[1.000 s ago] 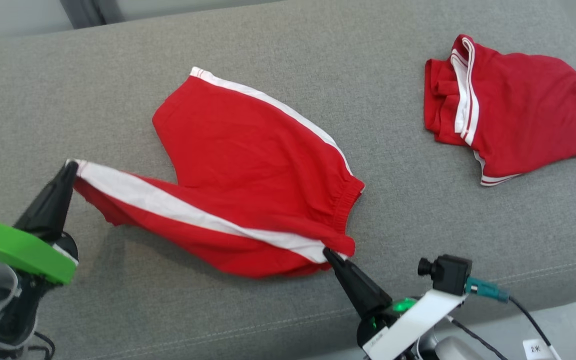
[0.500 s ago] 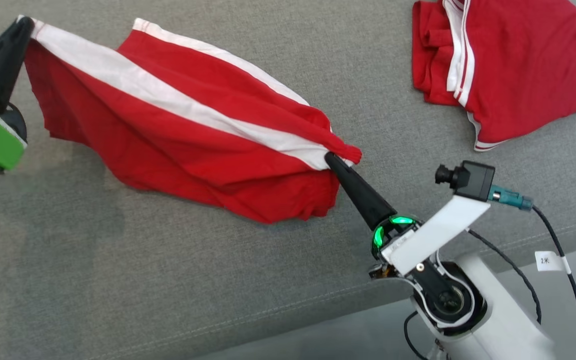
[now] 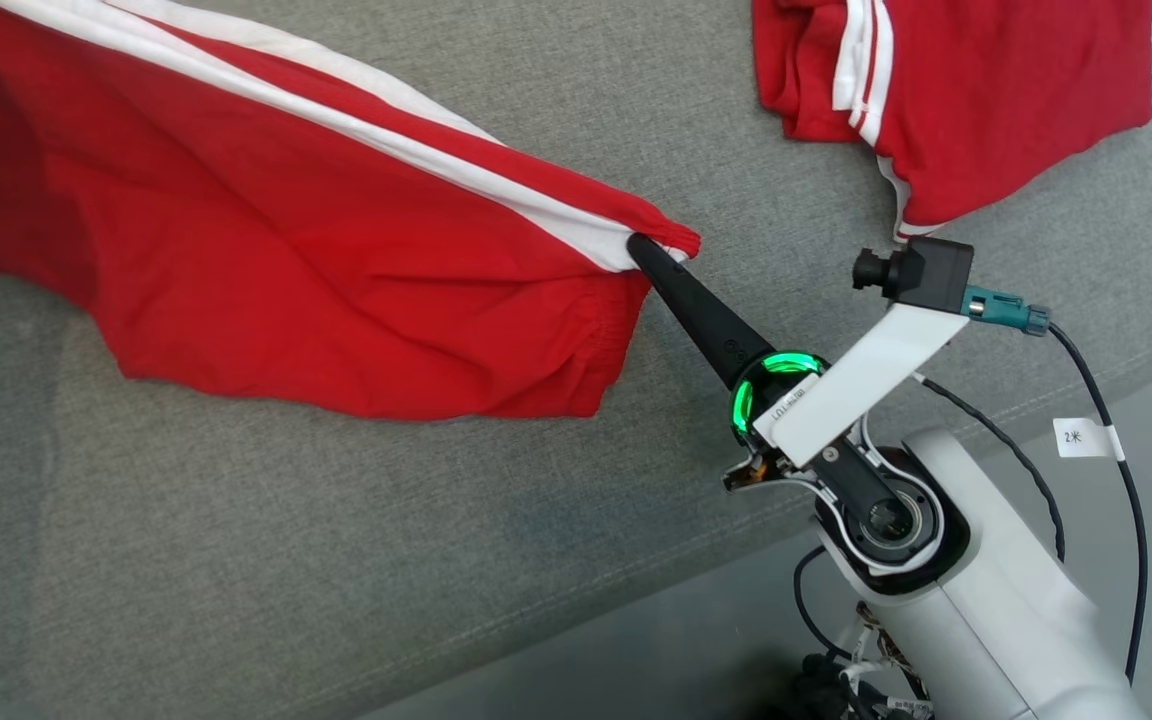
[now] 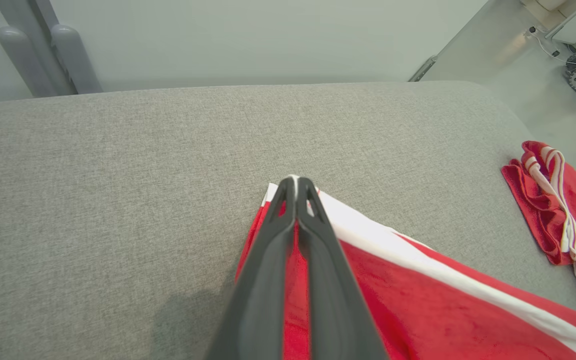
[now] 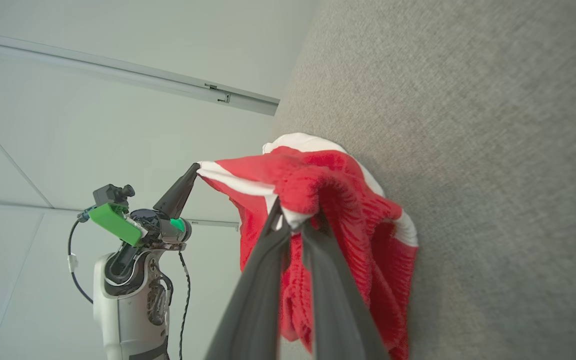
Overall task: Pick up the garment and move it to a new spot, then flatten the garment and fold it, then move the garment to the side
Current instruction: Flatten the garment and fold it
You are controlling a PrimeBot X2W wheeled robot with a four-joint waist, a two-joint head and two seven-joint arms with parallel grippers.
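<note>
The garment [image 3: 286, 250] is a pair of red shorts with a white side stripe, stretched in the air between my two grippers above the grey cushion [image 3: 336, 560]. My right gripper [image 3: 641, 245] is shut on the waistband corner, where red cloth bunches over its fingertips [image 5: 293, 215]. In the left wrist view my left gripper [image 4: 294, 181] is shut on the white-striped leg corner, with the garment [image 4: 418, 300] trailing away to the lower right. The right wrist view shows that left gripper [image 5: 197, 167] pinching the far end of the garment [image 5: 328, 190].
A second red garment [image 3: 986, 80] with white stripes lies folded at the cushion's far right, also seen in the left wrist view. The cushion's front edge runs diagonally, with grey floor [image 3: 636, 650] below it.
Both grippers have lowered the garment a little and pulled it taut; it now hangs spread as one sheet. The head view has shifted, and the left gripper has passed its left edge.
</note>
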